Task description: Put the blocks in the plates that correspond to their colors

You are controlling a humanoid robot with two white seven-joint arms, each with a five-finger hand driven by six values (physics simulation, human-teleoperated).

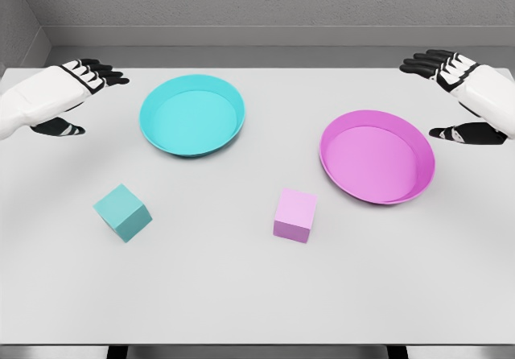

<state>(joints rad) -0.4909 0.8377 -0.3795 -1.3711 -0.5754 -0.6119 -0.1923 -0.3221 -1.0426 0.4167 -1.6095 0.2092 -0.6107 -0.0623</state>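
Nothing of the task is done yet, as far as I can judge. The teal block (pixel 122 212) lies on the white bench (pixel 241 295), near the front on the left side, and the teal plate (pixel 192 116) behind it is empty. The pink block (pixel 294 213) stands near the middle, just to the left of the pink plate (pixel 376 156), which is also empty. Neither block touches its plate.

The left hand (pixel 76 93) hovers at the left edge of the bench, with fingers spread and holding nothing. The right hand (pixel 455 93) is at the right edge, also with loose, spread fingers and nothing in it. Both are well apart from the blocks.

So two placements are left: teal block into teal plate, pink block into pink plate. I think each hand has its own block on its side.
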